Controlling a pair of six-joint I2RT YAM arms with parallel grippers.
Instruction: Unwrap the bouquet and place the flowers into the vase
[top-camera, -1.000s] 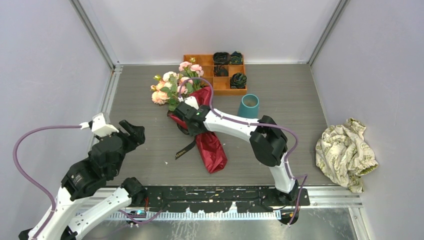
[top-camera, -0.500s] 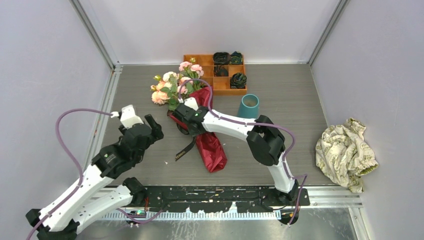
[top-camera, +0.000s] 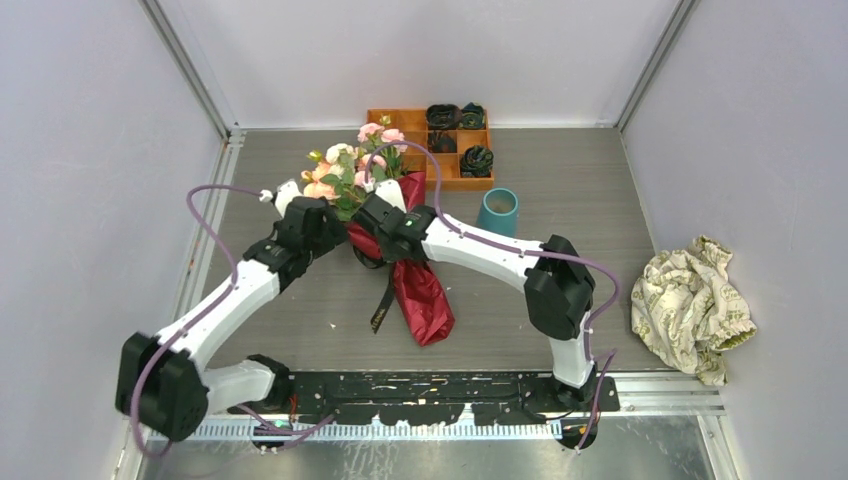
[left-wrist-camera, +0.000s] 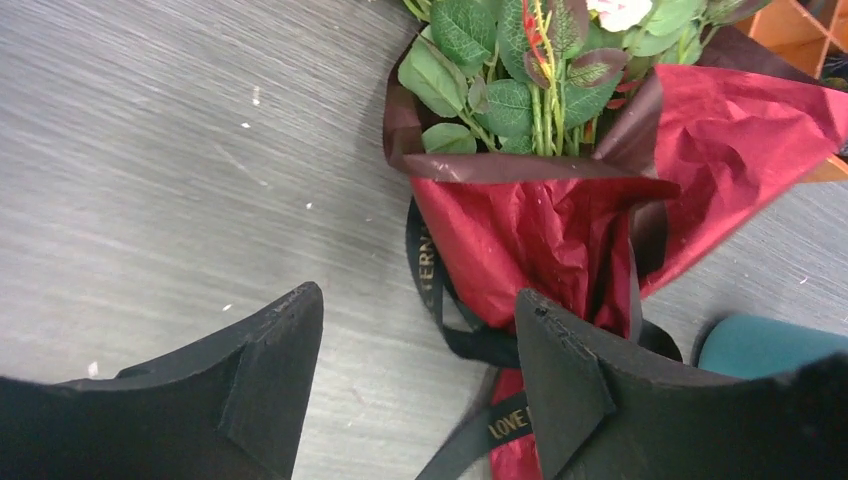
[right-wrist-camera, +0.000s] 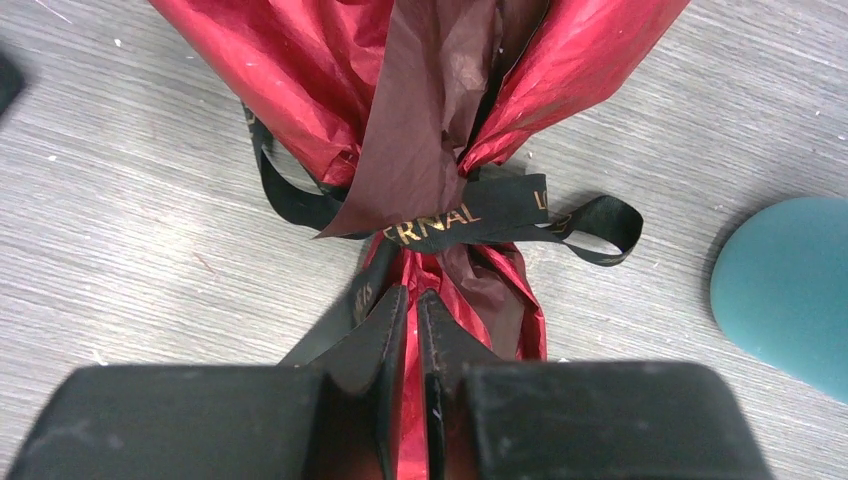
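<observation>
Swung in from the near edge, the left gripper (left-wrist-camera: 418, 300) is held wide open beside the bouquet (top-camera: 420, 292) — laid near the vase (top-camera: 497, 211), still wrapped — whose paper neck is below the right gripper (right-wrist-camera: 412, 296), seemingly ready for untying.

The left arm (top-camera: 235, 295) extends forward and rightward with the left gripper (left-wrist-camera: 415, 310) pitched down, jaws wide apart, while the right arm (top-camera: 490, 255) reaches forward-left, elbow bent, right gripper (right-wrist-camera: 412, 295) pitched down, fingers nearly together.
</observation>
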